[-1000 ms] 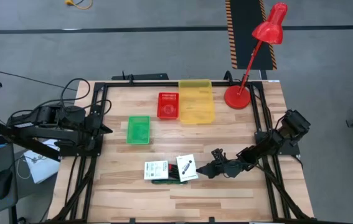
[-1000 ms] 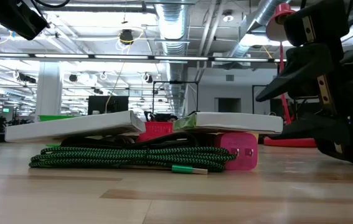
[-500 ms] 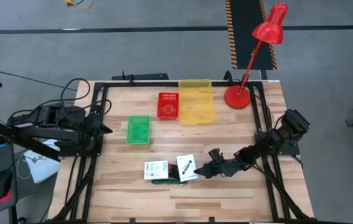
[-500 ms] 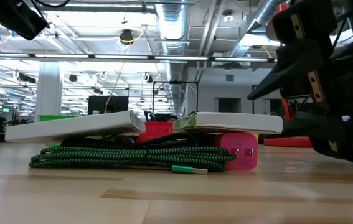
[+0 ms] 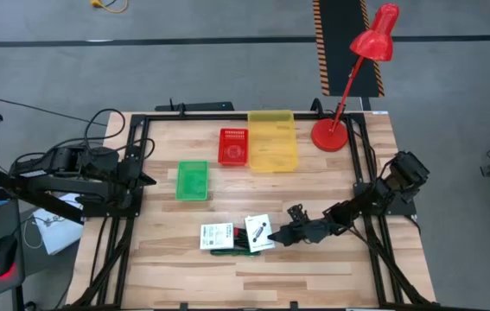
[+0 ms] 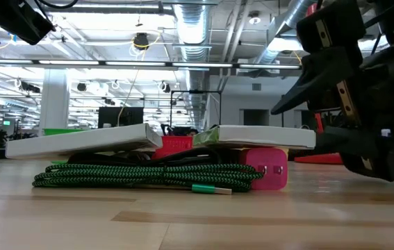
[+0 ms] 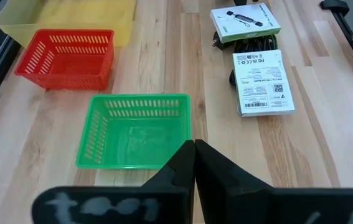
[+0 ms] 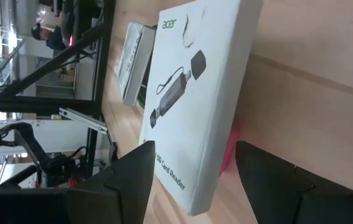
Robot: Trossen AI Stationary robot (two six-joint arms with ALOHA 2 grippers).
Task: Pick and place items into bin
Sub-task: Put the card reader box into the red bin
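White box with the printed card reader lying on a pink block and a green braided cable, front of the desk, a second white box just beside. Right hand low at the near edge of that box, fingers about half open, one either side of the box edge in the right wrist view, nothing gripped yet. Left hand pinched shut, parked over the desk's left side. Green, red and yellow bins close together toward the back.

Best to slide in level, centre the thin edge between the fingers, close firmly without dragging the cable beneath, then lift straight up.
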